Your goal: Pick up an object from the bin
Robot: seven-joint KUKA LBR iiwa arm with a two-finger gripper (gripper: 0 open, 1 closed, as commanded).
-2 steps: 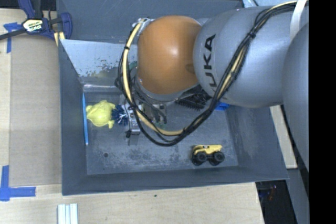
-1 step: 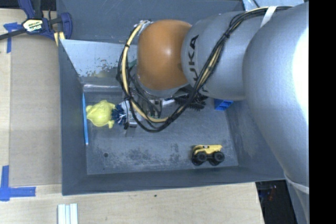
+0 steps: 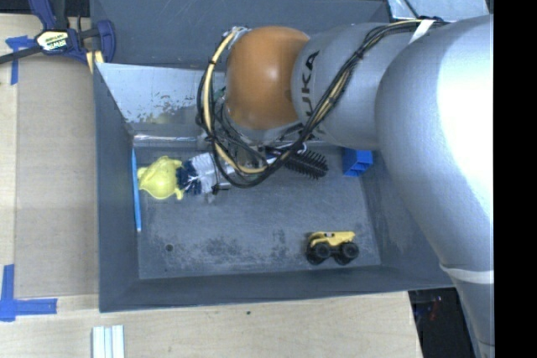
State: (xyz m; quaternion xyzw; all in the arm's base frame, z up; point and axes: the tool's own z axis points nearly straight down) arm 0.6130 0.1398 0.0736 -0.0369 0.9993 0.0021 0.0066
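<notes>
Here gripper (image 3: 205,173) low beside yellow lumpy thing (image 3: 159,179), left of bin (image 3: 252,243) — open or closed, cannot tell.

One overhead camera looks obliquely down into the bin (image 3: 252,235).

The arm (image 3: 403,96) is reaching in from three o'clock, its orange-capped wrist (image 3: 264,80) hanging over the middle of the grey bin (image 3: 252,272) and its gripper (image 3: 207,172) sitting low toward nine o'clock, just beside a crumpled yellow thing (image 3: 159,179). A thin blue stick (image 3: 137,193) is lying along the floor's nine-o'clock edge, a black brush (image 3: 307,163) and a blue block (image 3: 357,161) are peeking out from under the arm at three o'clock, and a yellow toy truck (image 3: 331,247) with black wheels is standing well apart at five o'clock.
</notes>
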